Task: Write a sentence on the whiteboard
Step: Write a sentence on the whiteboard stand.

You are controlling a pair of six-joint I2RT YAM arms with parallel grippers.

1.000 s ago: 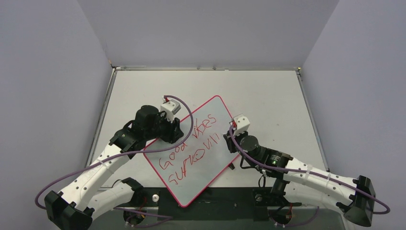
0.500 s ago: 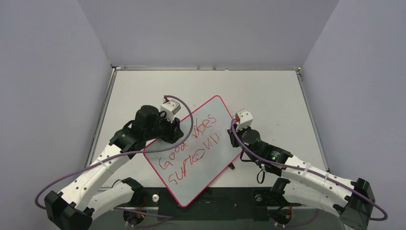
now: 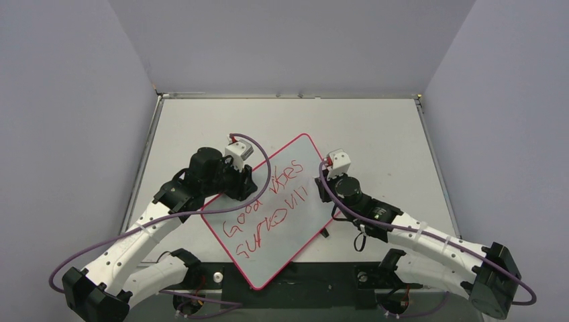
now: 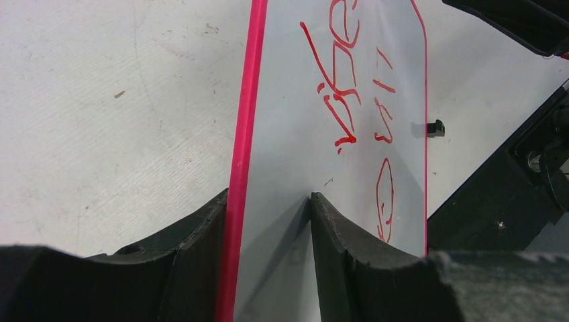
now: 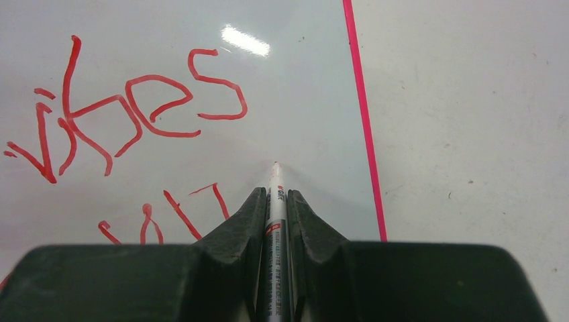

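Note:
The whiteboard (image 3: 295, 225) lies slanted on the table, its thin pink frame (image 4: 245, 121) running between my left fingers. The sentence (image 3: 265, 211) runs over it in two red lines, with "vibes" (image 5: 127, 114) in the right wrist view. My left gripper (image 3: 245, 181) is closed over the board's left edge, one finger (image 4: 201, 241) behind the frame and the other on the white face. My right gripper (image 5: 276, 194) is shut on a white marker (image 5: 276, 204). The marker's tip rests on bare board just right of the writing, close to the right frame edge.
A small black clip (image 4: 436, 127) sticks out from the board's right long edge, and another (image 3: 325, 233) shows nearer the arms. Grey walls close in the table (image 3: 376, 134) on three sides. Both arm bases and purple cables sit at the near edge.
My right wrist has moved a little towards the far side, with the forearm swinging after it. The left arm and the board have not moved.

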